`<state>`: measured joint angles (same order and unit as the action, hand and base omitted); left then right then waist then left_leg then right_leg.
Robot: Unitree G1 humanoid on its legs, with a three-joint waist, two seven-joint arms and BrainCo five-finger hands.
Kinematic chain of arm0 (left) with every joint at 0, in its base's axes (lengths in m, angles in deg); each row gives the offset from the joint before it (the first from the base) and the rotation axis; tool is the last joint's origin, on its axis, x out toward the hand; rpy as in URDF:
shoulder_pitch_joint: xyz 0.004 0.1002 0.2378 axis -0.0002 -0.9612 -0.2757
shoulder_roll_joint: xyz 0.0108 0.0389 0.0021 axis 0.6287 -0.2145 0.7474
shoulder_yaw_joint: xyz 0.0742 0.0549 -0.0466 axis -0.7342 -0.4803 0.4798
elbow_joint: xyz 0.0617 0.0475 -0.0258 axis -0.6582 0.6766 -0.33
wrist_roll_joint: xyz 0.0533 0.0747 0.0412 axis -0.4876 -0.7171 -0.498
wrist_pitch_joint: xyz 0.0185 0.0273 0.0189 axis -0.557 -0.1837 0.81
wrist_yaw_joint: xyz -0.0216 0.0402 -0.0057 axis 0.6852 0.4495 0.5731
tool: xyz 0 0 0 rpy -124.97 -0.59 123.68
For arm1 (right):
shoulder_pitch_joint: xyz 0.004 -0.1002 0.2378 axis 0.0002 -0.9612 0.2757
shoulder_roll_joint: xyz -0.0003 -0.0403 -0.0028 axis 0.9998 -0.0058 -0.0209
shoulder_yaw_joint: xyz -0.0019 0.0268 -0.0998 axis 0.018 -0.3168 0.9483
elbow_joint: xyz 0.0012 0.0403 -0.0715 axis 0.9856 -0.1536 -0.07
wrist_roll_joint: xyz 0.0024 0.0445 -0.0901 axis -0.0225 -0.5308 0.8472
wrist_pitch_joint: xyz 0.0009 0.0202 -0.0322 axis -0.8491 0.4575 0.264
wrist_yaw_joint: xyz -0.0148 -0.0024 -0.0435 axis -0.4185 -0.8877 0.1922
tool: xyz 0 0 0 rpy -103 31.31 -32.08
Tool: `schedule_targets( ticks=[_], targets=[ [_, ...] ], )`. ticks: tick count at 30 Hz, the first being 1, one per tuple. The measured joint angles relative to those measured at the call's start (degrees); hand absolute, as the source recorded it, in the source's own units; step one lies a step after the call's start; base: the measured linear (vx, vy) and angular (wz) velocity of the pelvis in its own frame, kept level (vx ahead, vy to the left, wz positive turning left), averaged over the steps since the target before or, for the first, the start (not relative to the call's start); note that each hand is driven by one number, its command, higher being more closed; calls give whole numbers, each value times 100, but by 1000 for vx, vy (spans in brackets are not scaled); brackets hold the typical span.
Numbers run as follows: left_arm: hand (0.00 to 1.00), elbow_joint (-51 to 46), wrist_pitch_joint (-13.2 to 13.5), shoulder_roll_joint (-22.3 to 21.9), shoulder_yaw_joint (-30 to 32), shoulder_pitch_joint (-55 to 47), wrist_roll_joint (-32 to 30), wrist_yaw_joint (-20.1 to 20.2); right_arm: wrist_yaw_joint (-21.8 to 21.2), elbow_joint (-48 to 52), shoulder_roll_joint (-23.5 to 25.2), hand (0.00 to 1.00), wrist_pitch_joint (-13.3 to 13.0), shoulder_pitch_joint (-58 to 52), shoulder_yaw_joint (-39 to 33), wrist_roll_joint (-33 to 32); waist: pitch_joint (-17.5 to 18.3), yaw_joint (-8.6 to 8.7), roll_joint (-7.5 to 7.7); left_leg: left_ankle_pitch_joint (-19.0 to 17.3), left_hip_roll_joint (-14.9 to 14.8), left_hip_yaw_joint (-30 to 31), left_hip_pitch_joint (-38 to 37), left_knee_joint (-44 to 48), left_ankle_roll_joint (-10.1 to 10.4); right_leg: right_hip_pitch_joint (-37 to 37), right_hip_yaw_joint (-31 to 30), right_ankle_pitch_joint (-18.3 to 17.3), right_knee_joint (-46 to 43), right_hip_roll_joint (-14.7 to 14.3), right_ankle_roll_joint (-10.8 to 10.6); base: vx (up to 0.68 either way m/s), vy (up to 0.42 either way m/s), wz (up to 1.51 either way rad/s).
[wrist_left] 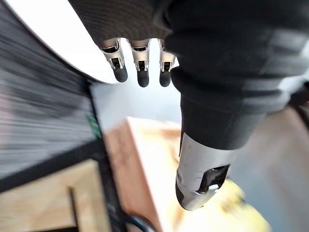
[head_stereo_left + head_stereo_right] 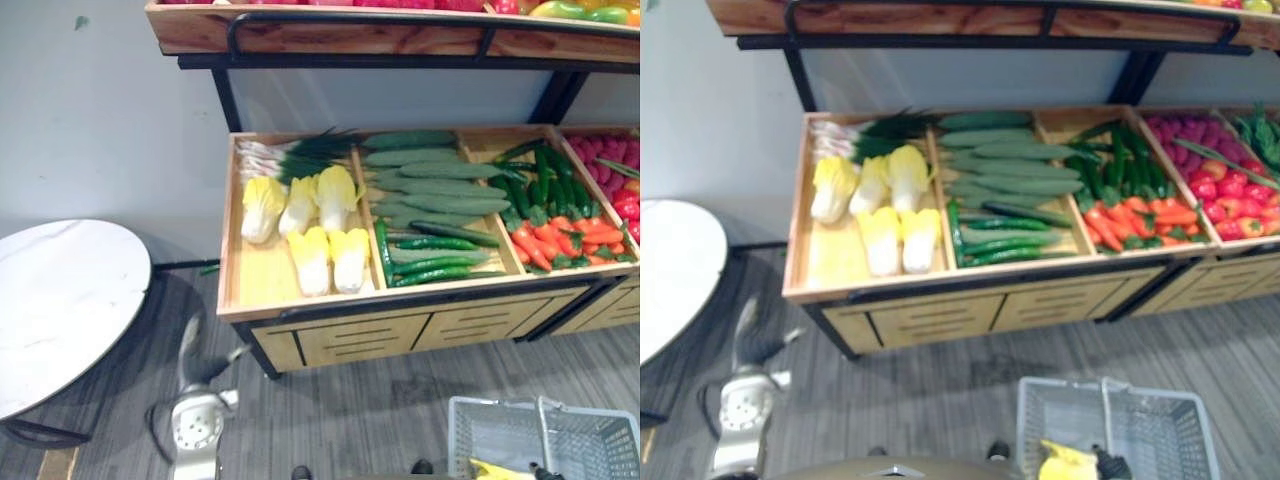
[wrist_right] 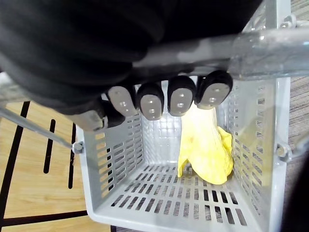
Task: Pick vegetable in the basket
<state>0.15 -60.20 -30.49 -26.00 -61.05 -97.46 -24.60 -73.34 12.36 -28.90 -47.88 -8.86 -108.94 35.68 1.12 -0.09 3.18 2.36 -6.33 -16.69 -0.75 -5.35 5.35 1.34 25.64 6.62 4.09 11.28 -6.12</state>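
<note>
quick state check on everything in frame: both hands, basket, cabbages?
basket: upright, handle raised, one napa cabbage inside.
basket handle: gripped by the right hand.
right hand: shut on the basket handle.
left hand: open, holding nothing.
napa cabbage in basket: lying loose on the basket floor.
display cabbages: five, lying in the left compartment of the wooden stand.

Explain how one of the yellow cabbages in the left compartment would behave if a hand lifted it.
The cabbages look smooth and evenly coloured, like plastic models, so one is probably light, stiff and somewhat slippery. Their elongated, rounded shape suggests one could roll sideways on the flat wooden tray if nudged.
</note>
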Motion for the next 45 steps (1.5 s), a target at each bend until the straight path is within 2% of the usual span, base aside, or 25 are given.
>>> schedule_targets(
  ticks=[3, 6, 10, 12, 16, 18, 21, 25, 26, 28, 32, 36, 39, 41, 43, 44, 45],
  targets=[
    [0, 1231, -172, -51, 799, -28, 459, -257, 5, -1, 171, 100, 10, -71, 140, 2, 56, 4, -21, -6, -7, -10, -50, -15, 8, -71, 3, 4, 71, -25, -3, 22, -6, -1],
    [0, 2465, -309, -92, 1414, -39, 1144, -229, -2, -22, 304, 100, 21, -65, 203, 8, 70, 18, -52, -33, -13, -21, -50, -31, 31, -71, -9, 6, 115, -40, -7, 0, 0, 0],
    [0, 3119, -418, -156, 1501, -115, 1221, -66, -1, -135, 270, 100, 24, -4, 384, 12, 56, 16, -75, -48, -33, -65, -65, -16, 49, -70, -72, 7, 137, -72, -5, 13, -9, -7],
    [0, 3338, -491, -182, 1441, -123, 1140, 220, -2, -191, 227, 100, 25, 58, 521, 15, 41, 12, -102, -61, -52, -147, -125, -8, 67, -69, -149, 8, 138, -99, -4, 17, -19, -21],
    [0, 3615, -575, -245, 824, -99, 343, 770, -22, -192, 189, 100, 25, 113, 834, 31, 25, 17, -169, -102, -101, -290, -191, -8, 117, -57, -284, 7, 185, -164, -5, 1, -20, -17],
    [0, 3613, -570, -247, 538, -61, 287, 912, -31, -193, 188, 100, 25, 130, 930, 32, 23, 42, -187, -107, -113, -298, -190, -7, 124, -56, -294, 5, 187, -179, -5, 3, -13, -5],
    [0, 3610, -563, -244, 125, -17, 248, 973, -37, -221, 182, 100, 25, 175, 1051, 32, -12, 119, -221, -119, -123, -298, -196, -7, 139, -48, -294, 2, 188, -189, -2, 3, -4, -1],
    [0, 3603, -530, -191, -309, 6, 117, 962, -39, -222, 182, 100, 25, 228, 1127, 182, -107, 140, -241, -136, -134, -320, -240, -5, 156, -52, -330, -3, 149, -200, -1, 10, -13, -3],
    [0, 3599, -528, -175, -591, 72, 87, 929, -39, -220, 158, 100, 25, 283, 1151, 227, -247, 144, -313, -138, -137, -281, -245, 5, 158, -7, -306, -105, -64, -163, -30, 0, 1, 14],
    [0, 3596, -526, -158, -831, 147, 87, 926, -39, -220, 140, 100, 26, 309, 1149, 226, -378, 147, -358, -126, -130, -78, -188, 53, 134, 30, -185, -209, -262, -106, -50, 6, -3, 28],
    [0, 3588, -525, -52, -1181, 148, 37, 919, -36, -231, 179, 100, 99, 252, 1085, 217, -418, 148, -324, -109, -127, 215, -179, 64, 111, -72, 88, -382, -475, -40, -83, 43, -8, 37],
    [0, 3588, -526, 8, -1496, 150, -143, 921, -34, -225, 203, 100, 128, 286, 1037, 215, -443, 149, -269, -115, -113, 218, -279, 40, 117, -38, 50, -546, -798, 45, -91, 22, 4, 5],
    [0, 3601, -533, 142, -1670, 202, -152, 921, -35, -156, 268, 100, 96, 288, 969, 116, -464, 157, -184, -223, -109, -217, -384, 30, 161, 279, -441, -549, -1013, 49, -90, -29, 31, -75],
    [0, 3632, -534, 255, -1775, 269, -329, 929, -39, -105, 376, 100, 18, 294, 904, -51, -538, 174, -41, -286, -49, -866, -499, -11, 141, 583, -1020, -394, -975, -20, -80, -60, 45, -131],
    [0, 3635, -532, 347, -1750, 359, -398, 935, -39, -70, 473, 100, 27, 297, 808, -131, -621, 203, 116, -316, 47, -1314, -599, 8, 86, 672, -1377, -208, -765, -81, 5, -68, 53, -126],
    [0, 3640, -530, 410, -1659, 382, -538, 936, -47, -11, 527, 100, 40, 298, 798, -261, -692, 224, 234, -382, 88, -1629, -624, 101, -69, 624, -1492, -198, -332, -111, 310, -119, 50, -166],
    [0, 3652, -533, 337, -1606, 437, -606, 932, -47, -8, 413, 100, 105, 341, 748, -270, -690, 266, -99, -429, -130, -2048, -642, -35, -161, 614, -729, -658, -350, -152, 705, -137, 38, -163]
  ],
)
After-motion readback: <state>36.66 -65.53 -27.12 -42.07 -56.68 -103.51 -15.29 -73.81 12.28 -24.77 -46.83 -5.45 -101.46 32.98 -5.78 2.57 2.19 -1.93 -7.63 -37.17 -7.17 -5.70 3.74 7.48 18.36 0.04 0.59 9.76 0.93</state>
